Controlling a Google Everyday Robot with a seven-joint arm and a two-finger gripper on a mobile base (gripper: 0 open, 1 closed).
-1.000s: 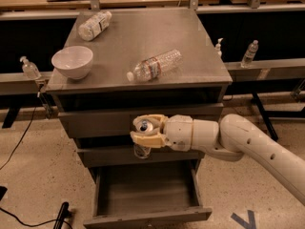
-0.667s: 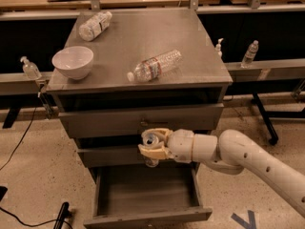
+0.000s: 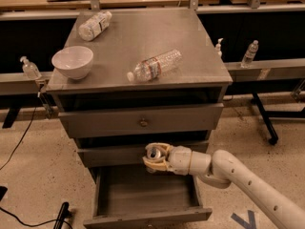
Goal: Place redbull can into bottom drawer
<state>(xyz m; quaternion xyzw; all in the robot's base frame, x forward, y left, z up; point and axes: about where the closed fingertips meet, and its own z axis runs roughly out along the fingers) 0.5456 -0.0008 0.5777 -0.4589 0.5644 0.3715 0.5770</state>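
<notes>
Compared with the frame 0.7 s earlier, the gripper (image 3: pixel 155 157) had dropped lower and drifted slightly toward 3 o'clock. It now sat in front of the middle drawer's face (image 3: pixel 114 154), just above the back of the open bottom drawer (image 3: pixel 143 219). Nothing on the cabinet top (image 3: pixel 143 32) had shifted: the white bowl (image 3: pixel 72 61) and both lying water bottles (image 3: pixel 155 66) (image 3: pixel 94 25) kept their places.

The white arm (image 3: pixel 248 185) entered from the 4 o'clock corner and reached toward 10 o'clock, with its wrist roughly level. Its fingers were clamped around the redbull can (image 3: pixel 153 152), one above and one below. The can's silver top faced up toward the camera.

The can's body was mostly hidden by the fingers, so its colours and mark could not be made out. The arm covered the drawer's 3 o'clock rear corner, and the frame's lower edge cut off the drawer front. The top drawer (image 3: pixel 143 122), with its round knob, was shut.
</notes>
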